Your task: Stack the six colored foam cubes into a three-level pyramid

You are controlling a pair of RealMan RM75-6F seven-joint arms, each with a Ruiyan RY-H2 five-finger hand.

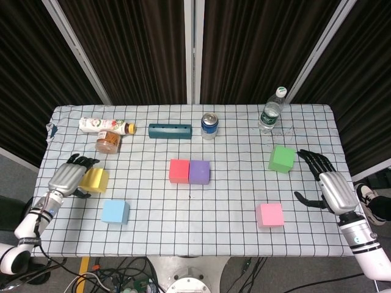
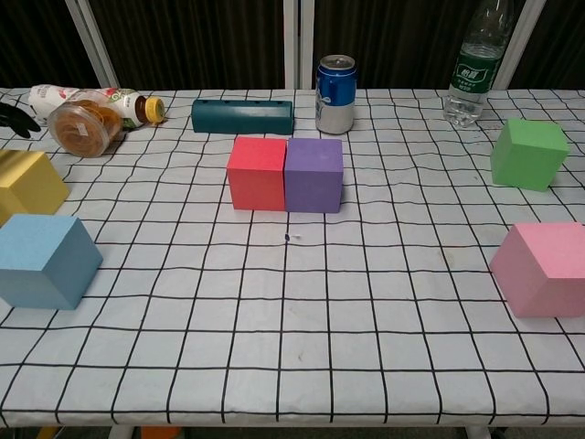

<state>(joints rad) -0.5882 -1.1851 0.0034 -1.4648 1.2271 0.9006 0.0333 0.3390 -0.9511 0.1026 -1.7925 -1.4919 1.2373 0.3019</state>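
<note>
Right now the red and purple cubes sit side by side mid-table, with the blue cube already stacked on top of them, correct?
Not quite. The red cube and purple cube do sit side by side mid-table, but nothing is stacked on them. The blue cube rests on the table near its left front, next to the yellow cube. The chest view shows this plainly.
</note>
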